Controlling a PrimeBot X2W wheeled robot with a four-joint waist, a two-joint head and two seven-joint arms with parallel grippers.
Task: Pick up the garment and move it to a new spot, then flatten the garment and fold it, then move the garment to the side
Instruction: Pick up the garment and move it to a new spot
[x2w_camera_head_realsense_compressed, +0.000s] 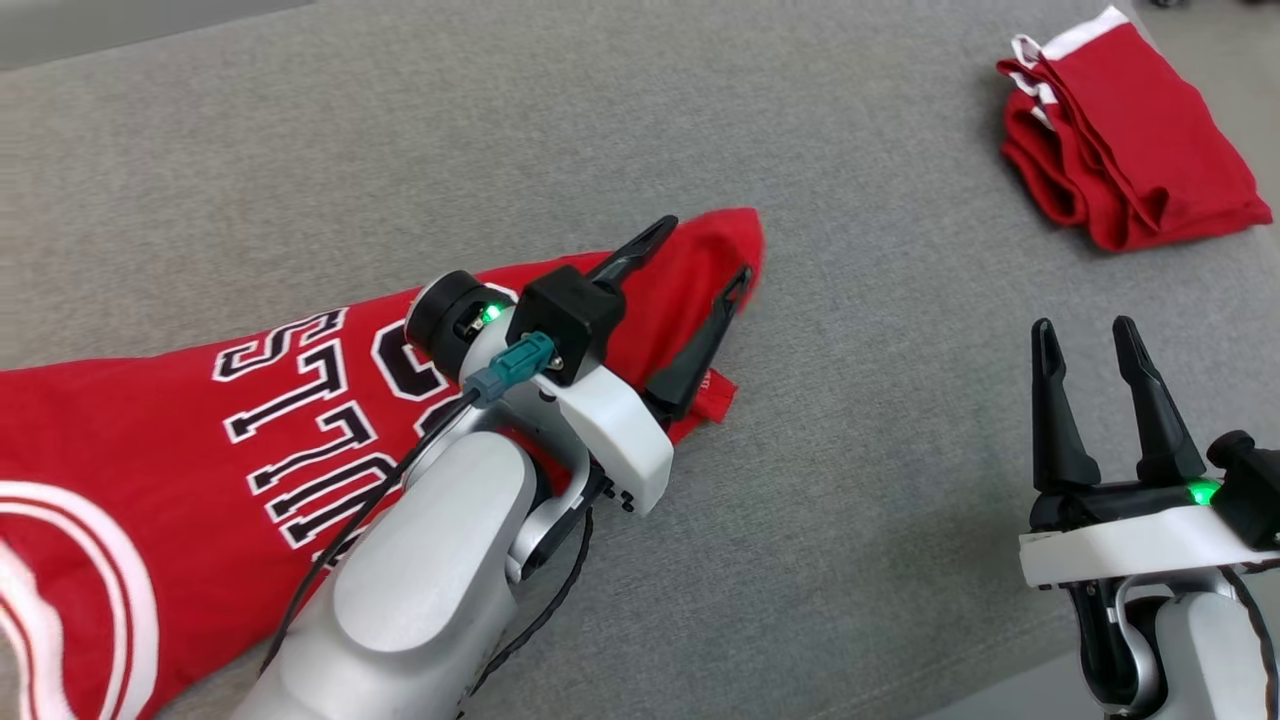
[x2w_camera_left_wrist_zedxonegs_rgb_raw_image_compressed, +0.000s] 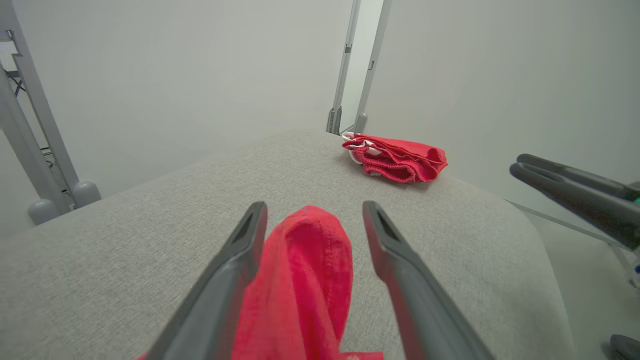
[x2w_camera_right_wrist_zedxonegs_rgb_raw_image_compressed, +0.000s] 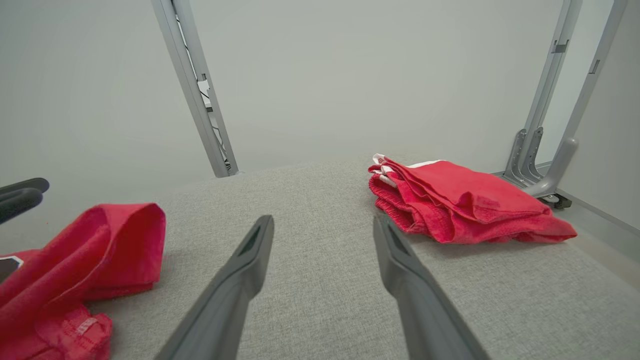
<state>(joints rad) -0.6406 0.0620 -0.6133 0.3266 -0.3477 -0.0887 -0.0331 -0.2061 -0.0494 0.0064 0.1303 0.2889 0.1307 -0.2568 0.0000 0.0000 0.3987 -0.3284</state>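
A red jersey with white and black lettering, the garment (x2w_camera_head_realsense_compressed: 200, 470), lies on the grey cushioned surface (x2w_camera_head_realsense_compressed: 850, 500) from the lower left toward the middle. Its narrow bunched end (x2w_camera_left_wrist_zedxonegs_rgb_raw_image_compressed: 300, 280) runs up between the two spread fingers of my left gripper (x2w_camera_head_realsense_compressed: 700, 250), which is open and not pinching the cloth. The same end shows at the left in the right wrist view (x2w_camera_right_wrist_zedxonegs_rgb_raw_image_compressed: 115, 240). My right gripper (x2w_camera_head_realsense_compressed: 1084, 328) stands open at the lower right, over bare surface, with nothing between its fingers (x2w_camera_right_wrist_zedxonegs_rgb_raw_image_compressed: 400, 280).
A second red garment with white trim (x2w_camera_head_realsense_compressed: 1120, 140) lies folded at the far right corner of the surface (x2w_camera_right_wrist_zedxonegs_rgb_raw_image_compressed: 460, 200). Grey metal frame legs (x2w_camera_right_wrist_zedxonegs_rgb_raw_image_compressed: 200, 90) stand behind the surface. The surface's front edge runs near my right arm.
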